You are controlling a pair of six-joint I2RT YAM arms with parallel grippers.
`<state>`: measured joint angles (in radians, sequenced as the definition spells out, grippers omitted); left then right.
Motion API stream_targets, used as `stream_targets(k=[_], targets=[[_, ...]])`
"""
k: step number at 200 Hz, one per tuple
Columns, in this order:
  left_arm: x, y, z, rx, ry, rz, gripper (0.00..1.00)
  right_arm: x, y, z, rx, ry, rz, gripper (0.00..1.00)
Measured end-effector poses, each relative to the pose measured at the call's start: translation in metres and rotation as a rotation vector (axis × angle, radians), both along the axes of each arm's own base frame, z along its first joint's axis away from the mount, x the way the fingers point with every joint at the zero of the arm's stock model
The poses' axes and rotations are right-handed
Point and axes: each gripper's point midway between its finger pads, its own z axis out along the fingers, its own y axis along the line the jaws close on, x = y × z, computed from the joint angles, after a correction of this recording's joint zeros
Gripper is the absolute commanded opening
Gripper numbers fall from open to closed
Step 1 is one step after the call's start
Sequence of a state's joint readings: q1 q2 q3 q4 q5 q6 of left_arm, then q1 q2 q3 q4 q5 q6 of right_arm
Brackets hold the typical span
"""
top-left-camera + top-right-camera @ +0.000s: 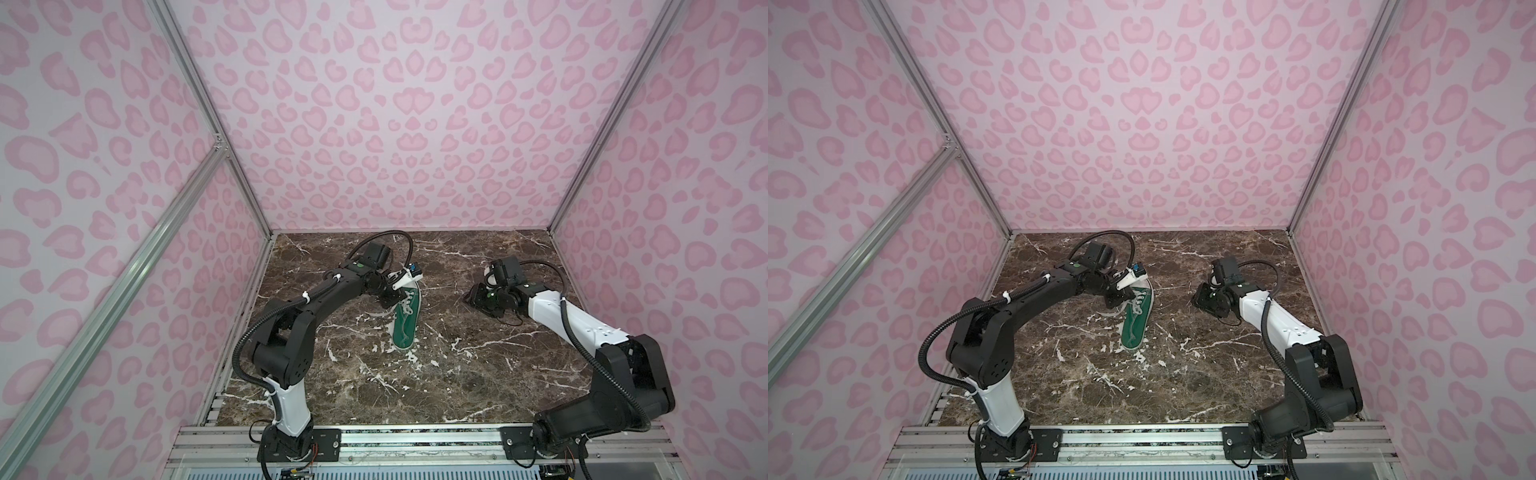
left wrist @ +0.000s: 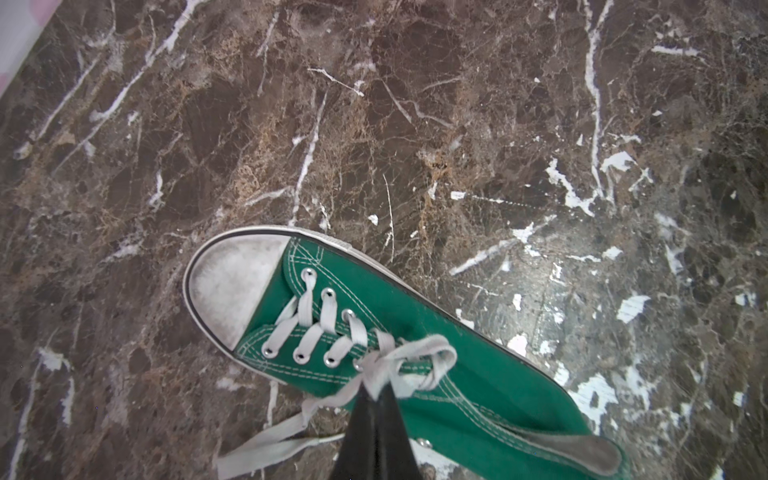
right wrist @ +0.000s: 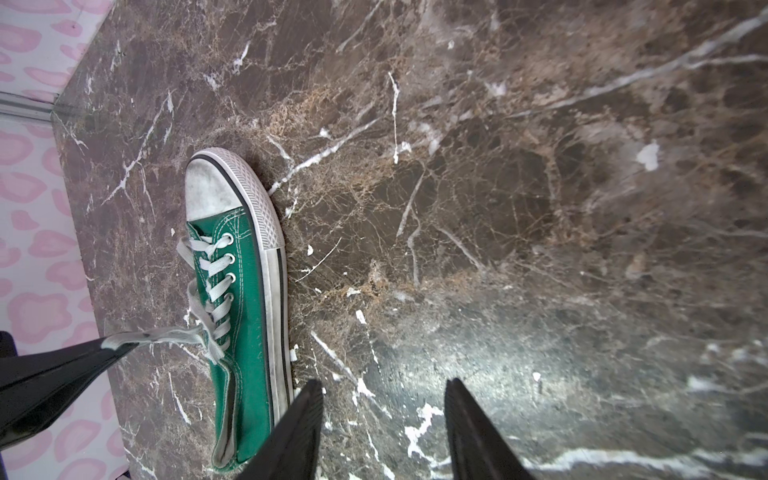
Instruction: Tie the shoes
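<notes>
The green shoe [image 1: 405,326] [image 1: 1136,326] lies on the marble table, near the middle in both top views. Its white toe cap [image 2: 232,286] and white laces [image 2: 419,357] show in the left wrist view. My left gripper [image 1: 395,299] [image 1: 1128,300] [image 2: 376,392] is shut on a bunch of lace just above the top eyelets. A short loop stands beside its tip, and two loose lace ends [image 2: 266,444] trail onto the table. My right gripper [image 1: 471,297] [image 1: 1196,300] [image 3: 383,384] hangs open to the right of the shoe [image 3: 245,311], with nothing between its fingers.
Pink patterned walls with aluminium posts [image 1: 232,166] close in the table [image 1: 457,374] on three sides. A metal rail [image 1: 415,442] with both arm bases runs along the front edge. The left arm's fingers [image 3: 62,370] show in the right wrist view, pulling a lace strand taut.
</notes>
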<state>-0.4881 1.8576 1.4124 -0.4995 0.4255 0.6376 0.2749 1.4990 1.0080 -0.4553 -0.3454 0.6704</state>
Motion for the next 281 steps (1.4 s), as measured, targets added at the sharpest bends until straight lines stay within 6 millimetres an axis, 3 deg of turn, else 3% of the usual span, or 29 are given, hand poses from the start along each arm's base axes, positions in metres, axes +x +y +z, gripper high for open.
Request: stream_targets(k=[45,113,156,199,246,281], targets=[[0.013,-0.008,-0.009,0.013,0.057,0.055,0.03,-0.001,0.0,-0.001,0.002,0.003,0.002,0.5],[-0.001,-0.024,-0.033,0.044,0.151,0.077,0.03,-0.002,0.001,-0.002,0.007,0.009,0.006,0.5],[0.004,-0.03,-0.042,0.068,0.168,0.132,0.05,-0.004,0.001,-0.006,0.009,0.015,0.007,0.5],[0.01,-0.031,-0.041,0.071,0.164,0.183,0.24,-0.004,0.002,-0.002,0.012,0.003,0.009,0.5],[0.012,-0.03,-0.037,0.066,0.161,0.201,0.51,-0.005,0.003,0.0,0.015,0.001,0.008,0.5],[0.013,-0.032,-0.033,0.053,0.157,0.209,0.55,-0.008,0.007,0.003,0.02,-0.005,0.014,0.5]])
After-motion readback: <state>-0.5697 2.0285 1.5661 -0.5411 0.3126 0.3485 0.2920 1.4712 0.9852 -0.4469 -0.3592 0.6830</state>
